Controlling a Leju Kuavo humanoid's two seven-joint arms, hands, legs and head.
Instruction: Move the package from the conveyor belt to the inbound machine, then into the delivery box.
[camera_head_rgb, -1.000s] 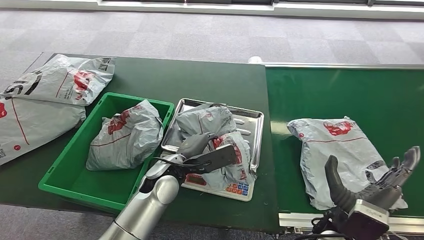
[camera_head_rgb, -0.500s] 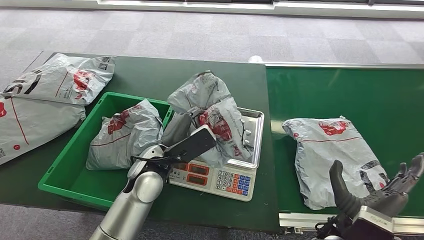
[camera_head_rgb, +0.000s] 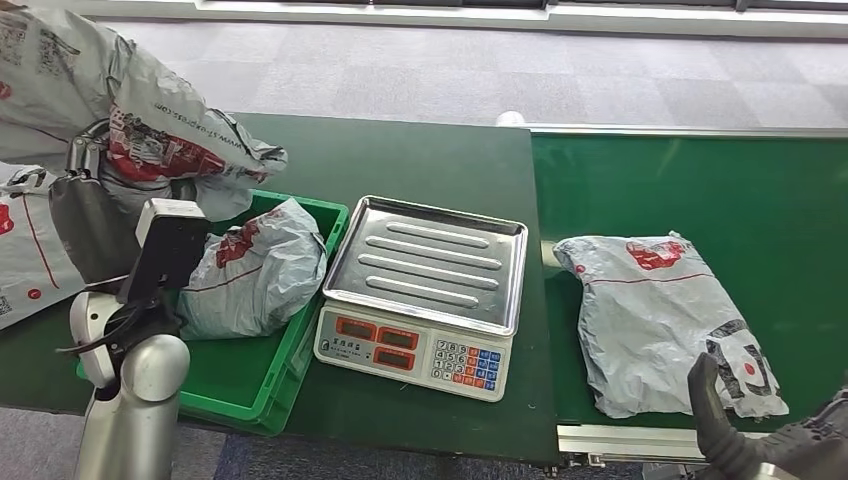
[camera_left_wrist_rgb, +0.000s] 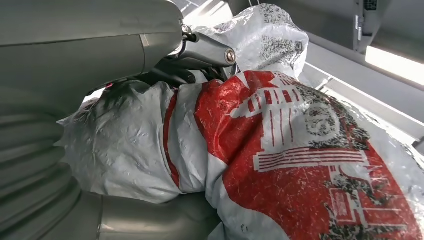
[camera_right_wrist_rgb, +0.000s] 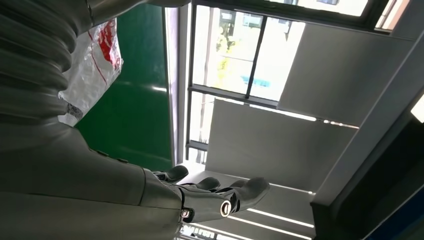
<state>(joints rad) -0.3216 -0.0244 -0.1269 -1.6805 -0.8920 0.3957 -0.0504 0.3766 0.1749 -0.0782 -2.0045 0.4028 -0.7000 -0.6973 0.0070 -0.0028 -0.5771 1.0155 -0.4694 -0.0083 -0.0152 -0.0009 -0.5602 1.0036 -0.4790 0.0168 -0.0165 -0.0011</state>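
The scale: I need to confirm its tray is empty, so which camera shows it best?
The head view. It shows the scale whole, its steel tray bare, between the green bin and the conveyor belt. The left wrist view shows the left hand holding the package; the right wrist view shows belt and windows.

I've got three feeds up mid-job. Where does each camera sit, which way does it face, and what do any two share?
Head view: high on the body, facing forward and down at the green conveyor belt, steel-topped scale and green plastic bin; the left hand holds up a grey-and-red plastic mail bag; the right hand shows at the corner.
Left wrist view: behind the left hand, close on the held bag, also in the head view.
Right wrist view: behind the right hand, facing windows; a second grey mail bag on the belt, also in the head view.
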